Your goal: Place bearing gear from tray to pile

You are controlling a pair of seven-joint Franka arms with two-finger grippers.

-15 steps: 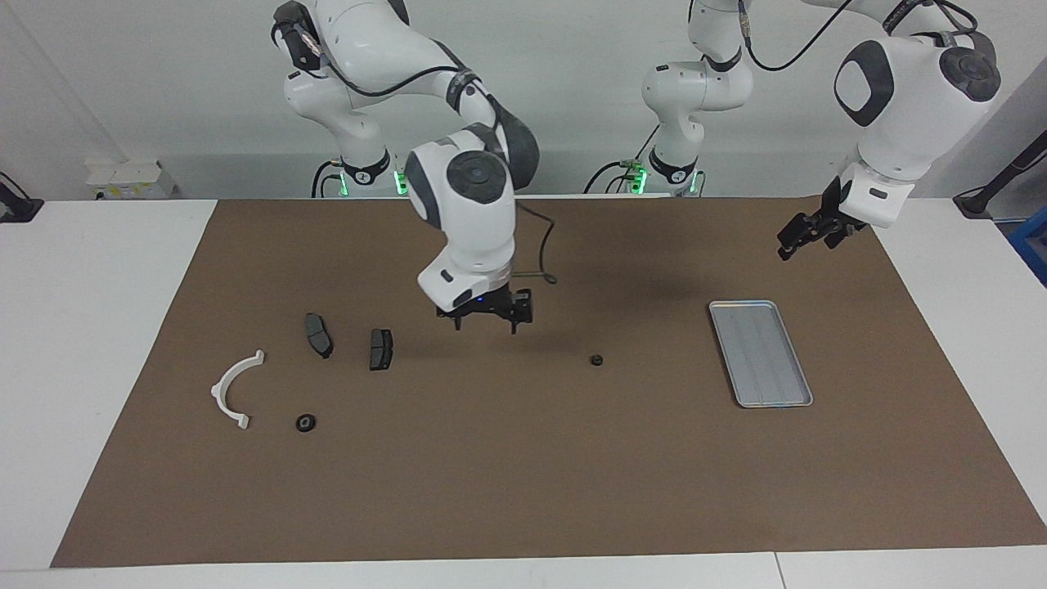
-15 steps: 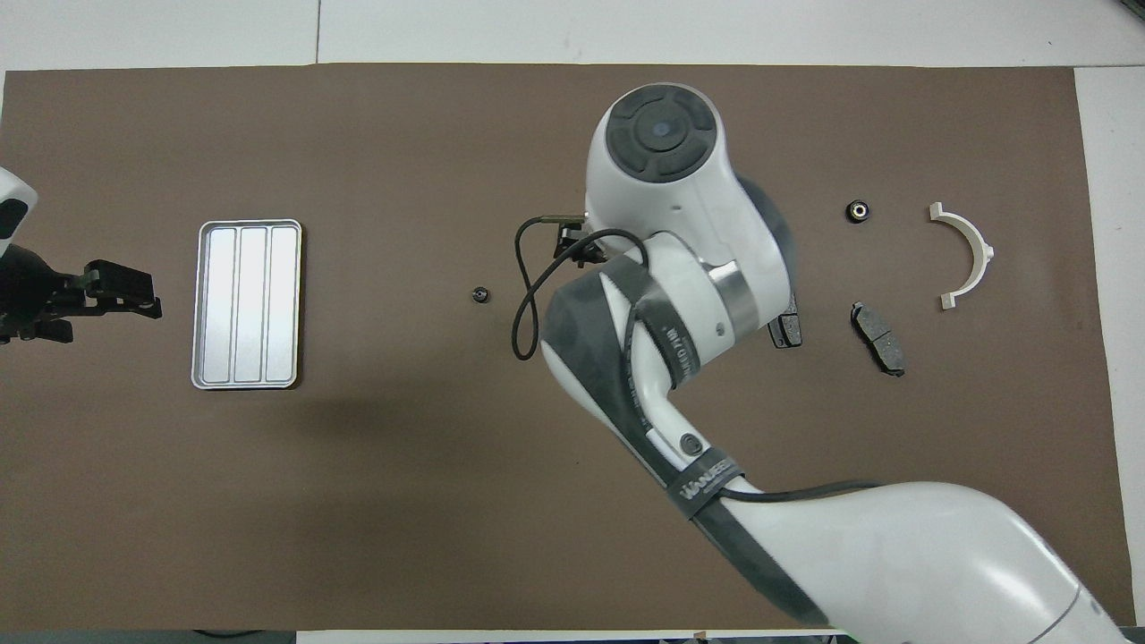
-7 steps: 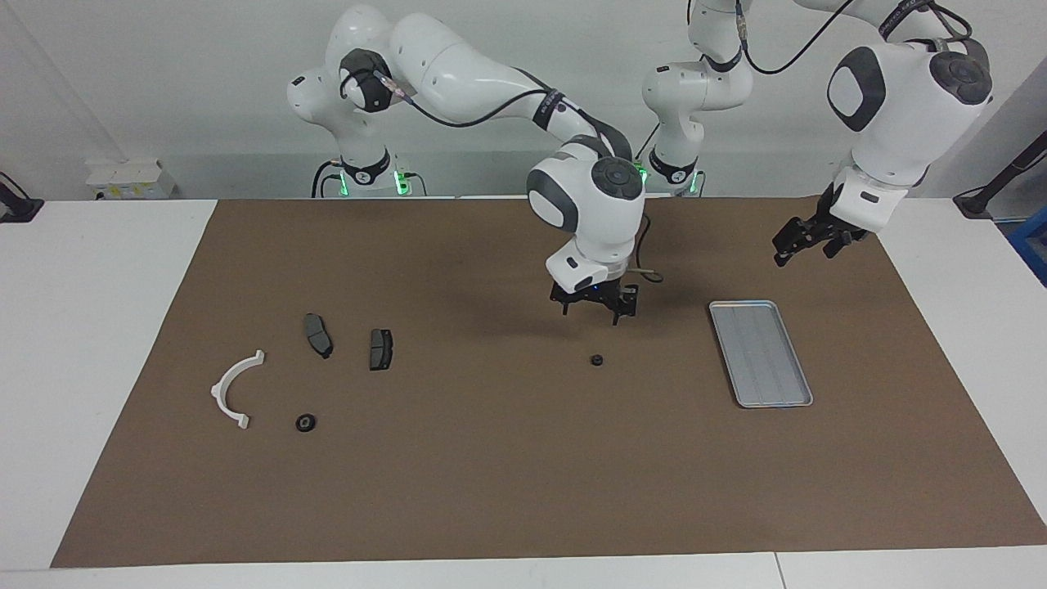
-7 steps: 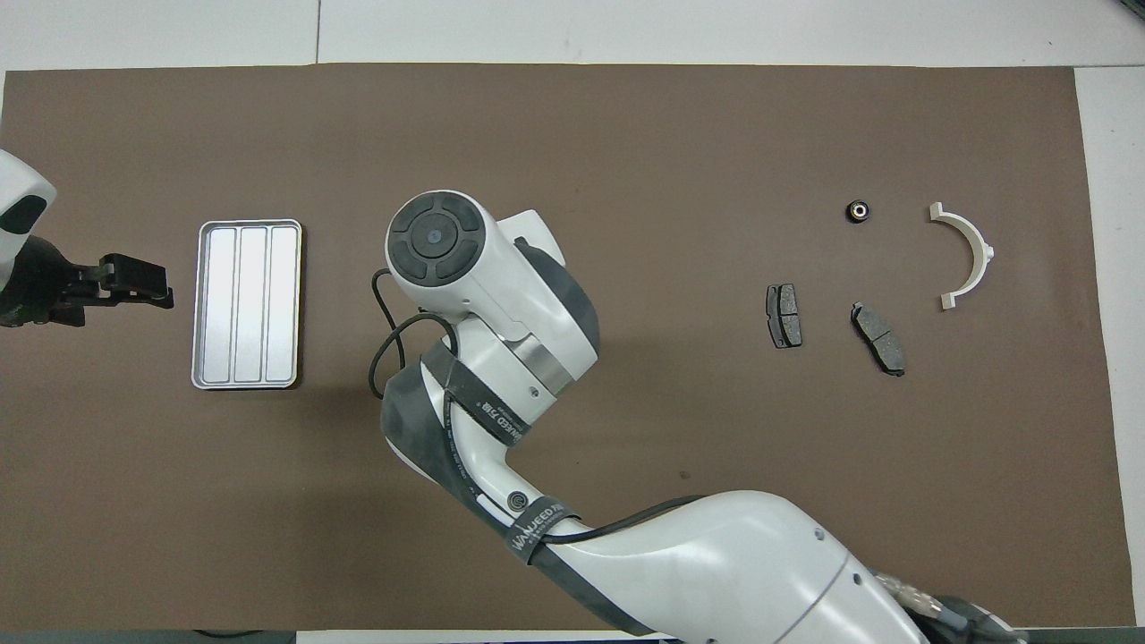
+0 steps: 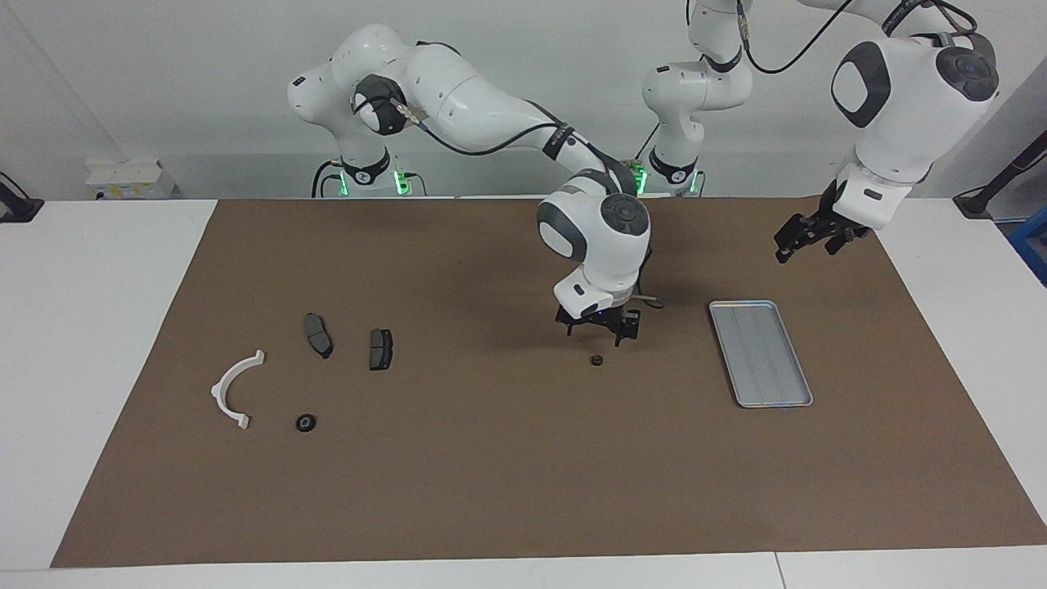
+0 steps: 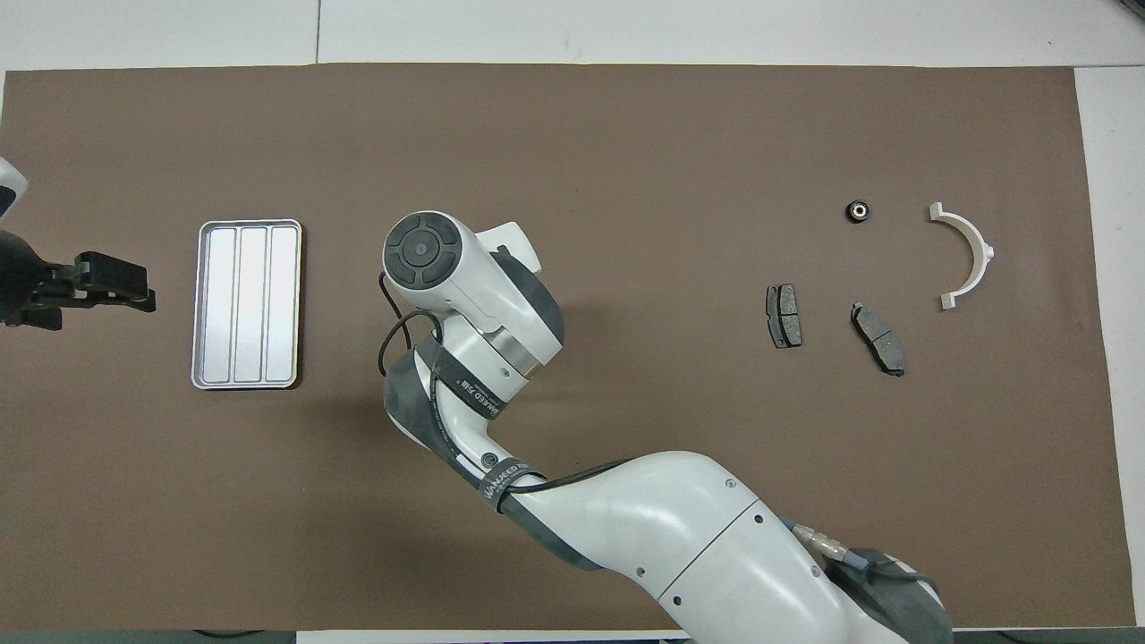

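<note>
A small black bearing gear (image 5: pixel 597 360) lies on the brown mat, between the tray and the pile, not in the tray. The silver-grey tray (image 5: pixel 761 353) (image 6: pixel 247 304) holds nothing. My right gripper (image 5: pixel 599 331) is open and hangs just above the gear without touching it; its hand hides the gear in the overhead view. The pile is a white semicircular bracket (image 5: pixel 233 388) (image 6: pixel 968 255) and two dark grey pads (image 5: pixel 319 335) (image 5: pixel 380 349) toward the right arm's end. My left gripper (image 5: pixel 806 239) (image 6: pixel 116 282) is open and empty, waiting in the air beside the tray.
A second small black bearing gear (image 5: pixel 306 423) (image 6: pixel 858 211) lies by the white bracket. The brown mat (image 5: pixel 491 491) covers most of the white table. The right arm's cable loops beside its wrist (image 6: pixel 394 331).
My right gripper has swung from beside the dark pads toward the tray's end and then come down over the loose gear. The left gripper has barely shifted.
</note>
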